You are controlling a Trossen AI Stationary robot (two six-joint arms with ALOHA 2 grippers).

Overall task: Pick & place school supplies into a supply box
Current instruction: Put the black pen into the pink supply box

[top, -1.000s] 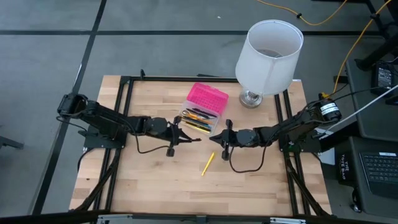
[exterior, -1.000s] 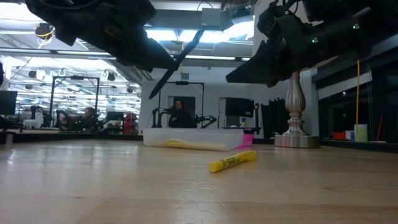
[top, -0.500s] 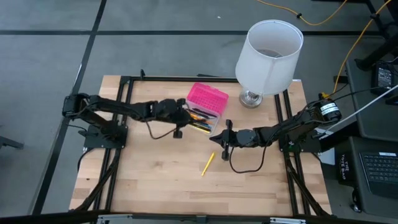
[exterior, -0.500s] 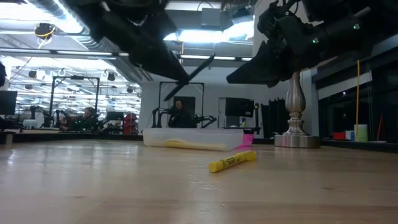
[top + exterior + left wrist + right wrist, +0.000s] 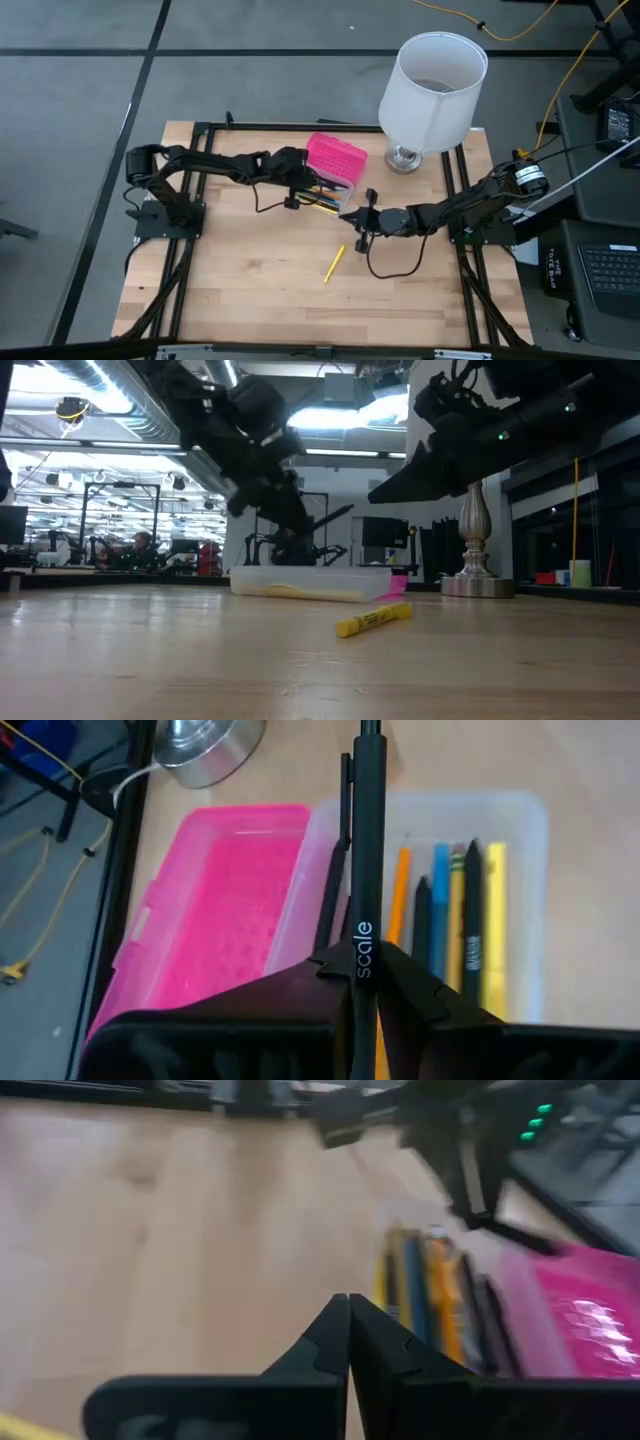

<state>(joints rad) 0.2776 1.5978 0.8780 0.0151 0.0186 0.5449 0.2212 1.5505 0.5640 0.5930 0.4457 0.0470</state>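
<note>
Supply box (image 5: pixel 330 172), small plastic case w/ pink textured half + clear half, lies open at table's far middle so pens drop straight in; clear half already holds black, yellow, orange, blue pens (image 5: pixel 455 920). Left gripper (image 5: pixel 362 982), clamped on slim black pen (image 5: pixel 366 840), hangs over clear half, pen aligned lengthwise to fit. Yellow marker (image 5: pixel 334 263) lies loose on wood near centre. Right gripper (image 5: pixel 350 218), pinched shut & empty, waits beside the box.
</note>
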